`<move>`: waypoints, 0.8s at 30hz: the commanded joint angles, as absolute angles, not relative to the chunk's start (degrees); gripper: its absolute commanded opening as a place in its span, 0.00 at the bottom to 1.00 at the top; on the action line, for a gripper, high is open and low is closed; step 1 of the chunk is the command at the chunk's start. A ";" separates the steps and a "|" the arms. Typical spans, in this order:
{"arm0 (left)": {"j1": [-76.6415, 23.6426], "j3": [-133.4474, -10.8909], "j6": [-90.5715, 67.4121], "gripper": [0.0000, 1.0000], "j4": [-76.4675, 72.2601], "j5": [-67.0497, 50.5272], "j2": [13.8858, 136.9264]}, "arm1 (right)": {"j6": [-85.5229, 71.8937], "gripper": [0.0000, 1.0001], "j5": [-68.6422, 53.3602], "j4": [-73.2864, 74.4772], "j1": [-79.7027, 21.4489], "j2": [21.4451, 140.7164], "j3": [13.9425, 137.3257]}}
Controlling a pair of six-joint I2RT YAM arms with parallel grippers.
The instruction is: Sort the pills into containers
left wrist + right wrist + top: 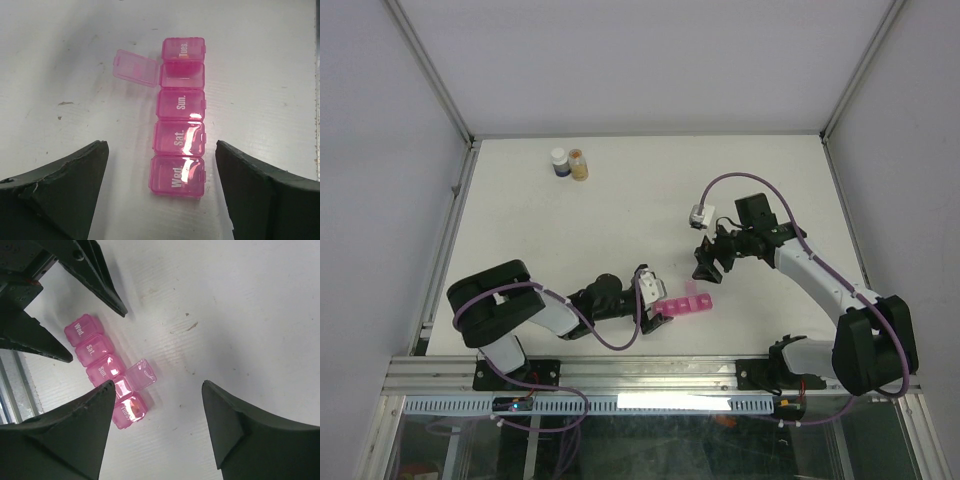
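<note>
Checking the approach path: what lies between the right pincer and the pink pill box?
Nothing. In the top view, only bare white table separates the right pincer from the pink pill box.

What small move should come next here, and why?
Probably lift the left gripper away toward the white-capped bottle and amber vial: its jaws stand open, clear of the pill box, one lid is already flipped open, and no loose pills are in view.
</note>
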State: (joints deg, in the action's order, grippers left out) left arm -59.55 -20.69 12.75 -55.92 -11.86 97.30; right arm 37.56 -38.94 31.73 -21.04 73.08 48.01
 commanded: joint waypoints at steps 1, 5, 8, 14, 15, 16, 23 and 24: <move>-58.62 -22.06 8.44 0.92 -53.93 -9.10 90.82 | 37.22 0.73 -43.65 33.59 -19.99 70.38 50.28; -56.86 -23.73 2.07 0.94 -46.17 -6.61 84.20 | 36.68 0.73 -45.45 33.60 -19.52 68.75 50.62; -53.08 -25.98 -4.88 0.94 -38.58 -7.59 78.67 | 36.05 0.74 -46.56 32.75 -19.36 67.08 50.58; -44.28 -25.90 -15.41 0.92 -33.88 -11.03 71.51 | 47.03 0.71 -51.00 41.49 -19.47 67.58 51.47; -43.03 -25.85 -16.81 0.92 -32.92 -10.88 70.11 | 52.20 0.67 -52.54 45.11 -19.66 67.71 50.86; -42.25 -25.84 -17.88 0.91 -31.98 -10.68 69.18 | 58.02 0.62 -53.85 48.05 -19.99 67.58 49.85; -37.79 -25.77 -21.93 0.89 -27.80 -9.76 65.25 | 80.76 0.15 -49.49 52.90 -29.50 68.06 41.94; -37.44 -25.42 -22.42 0.88 -27.80 -9.59 64.88 | 80.61 0.11 -48.58 52.57 -30.74 69.36 41.59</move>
